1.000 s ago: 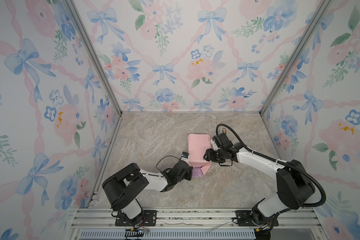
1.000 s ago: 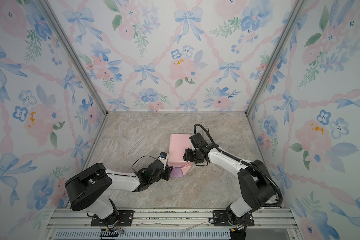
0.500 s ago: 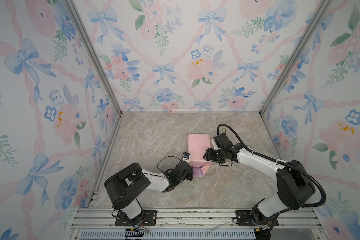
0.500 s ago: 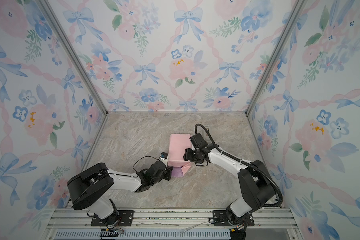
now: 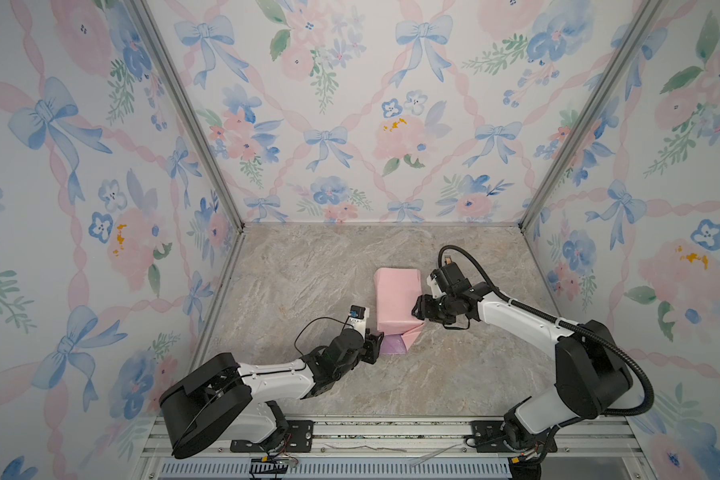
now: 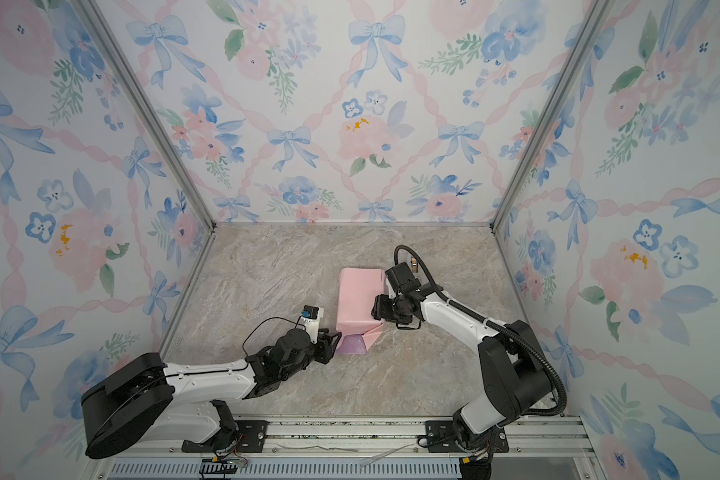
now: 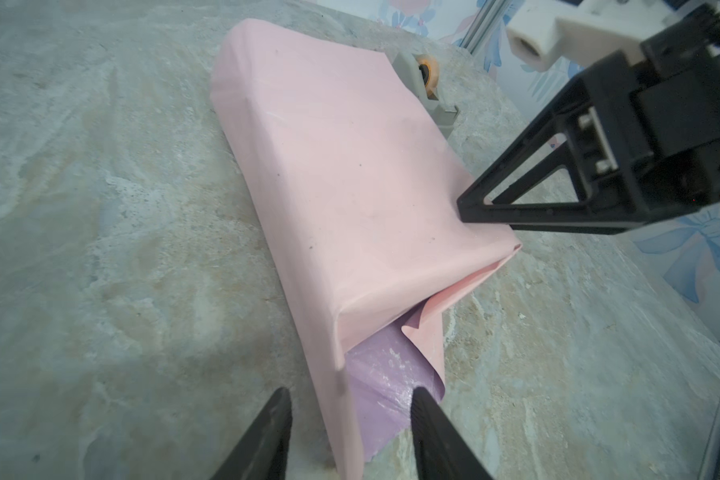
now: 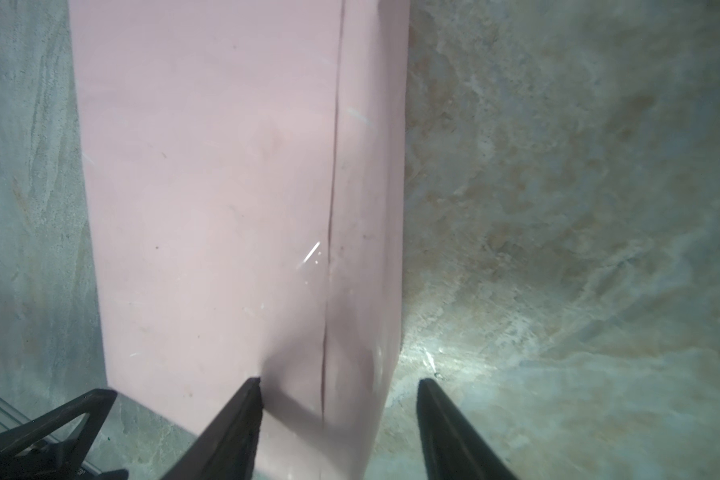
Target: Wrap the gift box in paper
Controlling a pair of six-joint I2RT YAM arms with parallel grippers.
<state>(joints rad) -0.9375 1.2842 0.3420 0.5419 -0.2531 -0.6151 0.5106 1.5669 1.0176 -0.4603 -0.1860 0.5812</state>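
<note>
A: What do we have here, from the biggest thing down?

B: First the marble-patterned table. Near its middle lies the paper, folded into 1 long pink package. Both top views show the paper with its long side running away from the arm bases.

A: And the gift box?

B: We cannot see it, because the paper covers everything inside. At the near end the package is open, and the lilac face of the paper shows there under a loose pink flap.

A: The grippers?

B: The right gripper is at the right side of the package, near that open end. Its jaws stand apart and clamp nothing. 1 fingertip presses on the pink top, and the other is over bare table.

The left gripper is low at the near end. Its 2 jaws are also apart. The bottom edge of the paper lies between them, but we see no grip on it.

A: The smallest thing?

B: A beige tape dispenser — it is just beside the far right corner of the package.
</note>
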